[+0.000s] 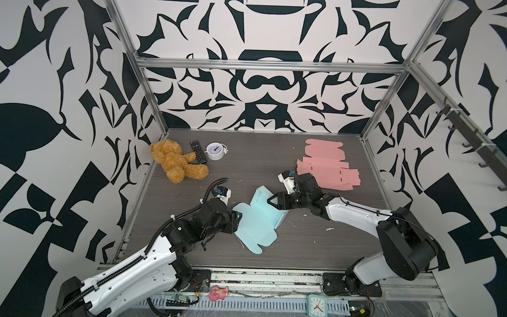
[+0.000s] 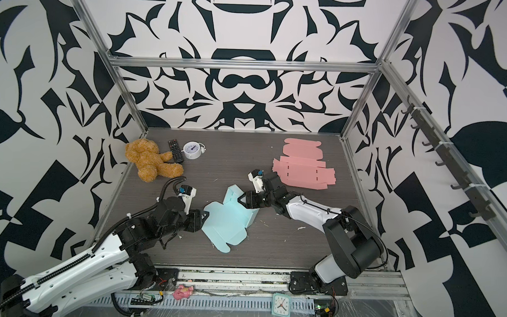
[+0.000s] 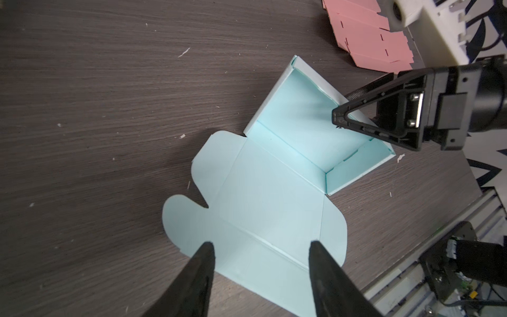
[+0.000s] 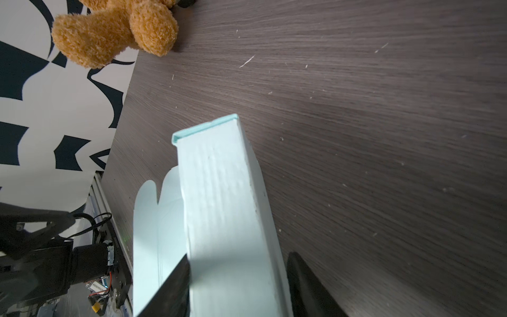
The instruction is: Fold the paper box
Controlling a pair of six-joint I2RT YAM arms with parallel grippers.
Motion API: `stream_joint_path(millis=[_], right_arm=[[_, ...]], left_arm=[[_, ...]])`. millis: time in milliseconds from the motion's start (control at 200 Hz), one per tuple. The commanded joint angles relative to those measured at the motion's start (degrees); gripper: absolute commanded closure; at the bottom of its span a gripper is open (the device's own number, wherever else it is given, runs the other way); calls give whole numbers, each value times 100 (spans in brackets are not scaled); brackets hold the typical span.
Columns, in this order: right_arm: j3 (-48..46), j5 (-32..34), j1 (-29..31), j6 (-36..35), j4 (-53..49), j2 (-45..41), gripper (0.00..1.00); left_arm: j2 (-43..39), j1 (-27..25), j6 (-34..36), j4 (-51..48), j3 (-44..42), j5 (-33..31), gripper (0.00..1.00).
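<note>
The light blue paper box [image 1: 256, 223] [image 2: 225, 222] lies mid-table, partly folded. Its far half stands up as a tray with raised walls, and its near flaps lie flat. My left gripper [image 1: 237, 215] [image 2: 205, 215] is open at the box's left edge. In the left wrist view its tips [image 3: 260, 244] hover over the flat flaps of the box [image 3: 274, 197], holding nothing. My right gripper [image 1: 271, 200] [image 2: 240, 199] [image 3: 340, 109] is part shut on the tray's right wall, holding it between its fingers. In the right wrist view that wall of the box [image 4: 219, 205] fills the gap of the right gripper [image 4: 240, 254].
Flat pink box blanks [image 1: 327, 167] lie at the back right, just behind my right wrist. A teddy bear [image 1: 174, 162], a remote [image 1: 198, 151] and a white alarm clock [image 1: 215, 151] sit at the back left. Metal frame rails border the table.
</note>
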Motion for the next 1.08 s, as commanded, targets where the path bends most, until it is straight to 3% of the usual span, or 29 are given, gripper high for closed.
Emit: stream_joint_path(millis=[0, 200, 515, 755, 1080], right_arm=[[-103, -155, -82, 121, 236, 60, 44], [-256, -238, -180, 201, 491, 112, 45], [-332, -297, -288, 210, 676, 210, 45], [-424, -357, -332, 201, 750, 246, 44], [-452, -401, -346, 171, 785, 271, 42]], left_arm=[[214, 184, -191, -570, 246, 214, 40], [164, 404, -352, -680, 287, 430, 29], [650, 424, -664, -147, 133, 772, 26], [1027, 426, -896, 628, 61, 1127, 43], [1346, 429, -1077, 966, 63, 1069, 57]])
